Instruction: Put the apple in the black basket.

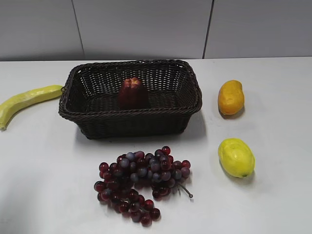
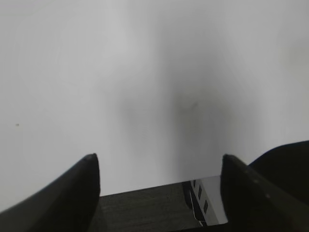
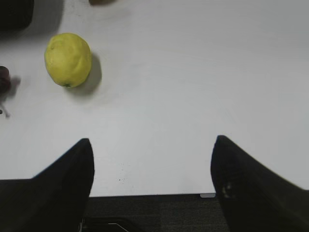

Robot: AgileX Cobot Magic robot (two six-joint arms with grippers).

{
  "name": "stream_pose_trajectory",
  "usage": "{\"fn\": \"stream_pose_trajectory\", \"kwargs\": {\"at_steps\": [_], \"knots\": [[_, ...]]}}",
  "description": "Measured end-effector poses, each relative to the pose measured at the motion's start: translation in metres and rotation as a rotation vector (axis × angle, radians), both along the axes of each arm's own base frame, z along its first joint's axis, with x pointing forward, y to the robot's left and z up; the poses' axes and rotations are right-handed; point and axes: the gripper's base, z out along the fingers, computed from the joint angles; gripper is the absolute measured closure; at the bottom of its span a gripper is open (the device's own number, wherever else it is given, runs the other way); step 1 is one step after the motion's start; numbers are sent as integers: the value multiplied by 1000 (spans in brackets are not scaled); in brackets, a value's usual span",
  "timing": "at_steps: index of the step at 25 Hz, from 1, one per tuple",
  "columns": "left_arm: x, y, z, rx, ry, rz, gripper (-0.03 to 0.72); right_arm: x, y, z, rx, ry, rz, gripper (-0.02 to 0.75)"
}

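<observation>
Apple point(image 1: 132, 92): dark red, upright inside the basket, near the middle of its floor.
Basket point(image 1: 97, 127): dark woven wicker, rectangular, flared sides, standing on the white table point(image 1: 44, 185) toward the back.
Grapes point(image 1: 139, 183): red-purple bunch lying on the table just in front of the basket.
Banana point(image 1: 27, 101): pale yellow-green, left of the basket, its tip at the rim.
Orange-yellow fruit point(image 1: 230, 97): right of the basket, apart from it.
Yellow fruit point(image 1: 236, 157): in front of the orange-yellow one; also seen from my right wrist point(image 3: 68, 59).
My left gripper point(image 2: 159, 166): fingers spread wide, nothing between them, over bare table.
My right gripper point(image 3: 152, 150): fingers spread wide, holding nothing, near the table's front edge.
</observation>
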Motion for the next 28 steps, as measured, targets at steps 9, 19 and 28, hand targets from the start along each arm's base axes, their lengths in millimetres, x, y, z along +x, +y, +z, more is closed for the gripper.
{"fn": "stream_pose_trajectory", "kwargs": {"at_steps": [9,19,28], "knots": [[-76,12,9,-55,-262,56,113,0,0,0,0,0,0,167],[-128,20,31,-130,-618,71,113,0,0,0,0,1,0,167],[-156,25,39,-167,-820,68,113,0,0,0,0,1,0,167]]}}
